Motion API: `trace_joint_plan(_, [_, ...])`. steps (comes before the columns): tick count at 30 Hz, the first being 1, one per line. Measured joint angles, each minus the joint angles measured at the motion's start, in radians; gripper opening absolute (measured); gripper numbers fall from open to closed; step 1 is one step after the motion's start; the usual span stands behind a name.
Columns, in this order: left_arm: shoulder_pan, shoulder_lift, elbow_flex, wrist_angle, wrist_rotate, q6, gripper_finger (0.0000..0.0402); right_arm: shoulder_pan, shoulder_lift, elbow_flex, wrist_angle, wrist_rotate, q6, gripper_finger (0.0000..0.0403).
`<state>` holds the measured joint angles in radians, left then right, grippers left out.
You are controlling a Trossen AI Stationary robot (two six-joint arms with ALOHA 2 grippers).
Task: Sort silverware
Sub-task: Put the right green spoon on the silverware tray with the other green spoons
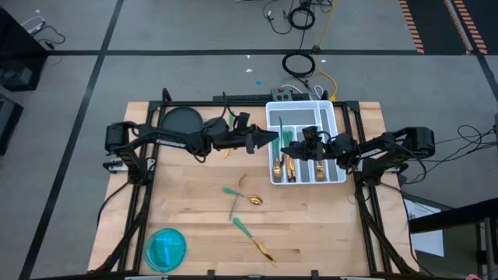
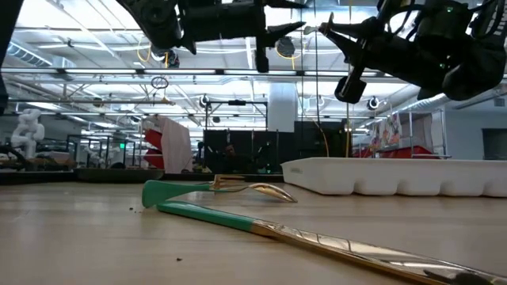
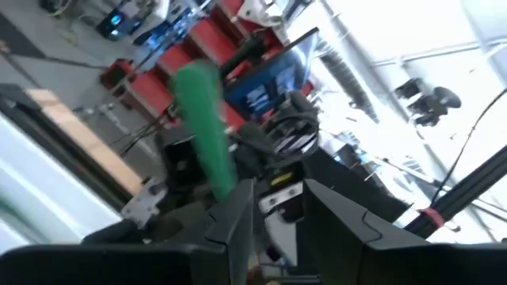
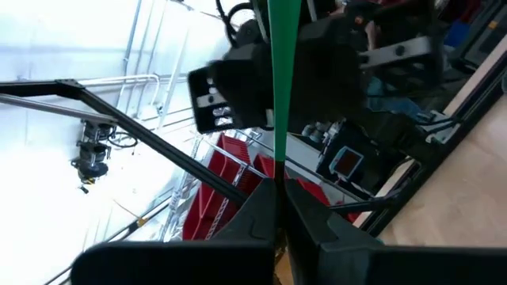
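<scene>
High view, left to right. At lower left a blue round bowl (image 1: 166, 248) stands on the wooden tabletop (image 1: 194, 218); a dark round object (image 1: 180, 120) lies at upper left. The left gripper (image 1: 274, 137) reaches rightward at the frame's centre, just beside the left edge of the white compartment tray (image 1: 341, 132); in its wrist view its jaws are part open before a teal-green handle (image 3: 204, 134), the piece's head hidden. Below centre, loose silverware lies on the tabletop: a crossed pair (image 1: 240, 197) with a gold head at its right, and, nearer the lower edge, a single piece (image 1: 254, 241) laid diagonally. Further gold-headed pieces (image 1: 283, 166) lie in the tray's left compartments. The right gripper (image 1: 299, 145) hovers over the tray at right of centre, tip to tip with the left gripper; its jaws are pressed together on a slim green handle (image 4: 283, 79), seen in its wrist view. The low view shows both grippers raised above the tabletop, the loose pieces (image 2: 238, 207) in the foreground and the tray (image 2: 396, 176) at right.
</scene>
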<state>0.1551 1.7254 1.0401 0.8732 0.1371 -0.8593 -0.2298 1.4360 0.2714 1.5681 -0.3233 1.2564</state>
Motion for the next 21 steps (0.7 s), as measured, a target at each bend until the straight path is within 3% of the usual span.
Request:
trace_joint_plan(8, [0.002,0.024,0.000,0.012,0.041,-0.021,0.0118,0.000,-0.011,0.050,0.001,-0.026,-0.037,0.0000])
trace_joint_plan(16, [0.008,0.024,0.000,0.192,0.145,0.002,0.0118,-0.012,-0.011,0.123,-0.008,-0.077,-0.075,0.0000])
trace_joint_plan(21, [0.009,0.023,0.000,0.182,0.160,0.002,0.0118,-0.012,-0.011,0.157,-0.008,-0.107,-0.076,0.0000])
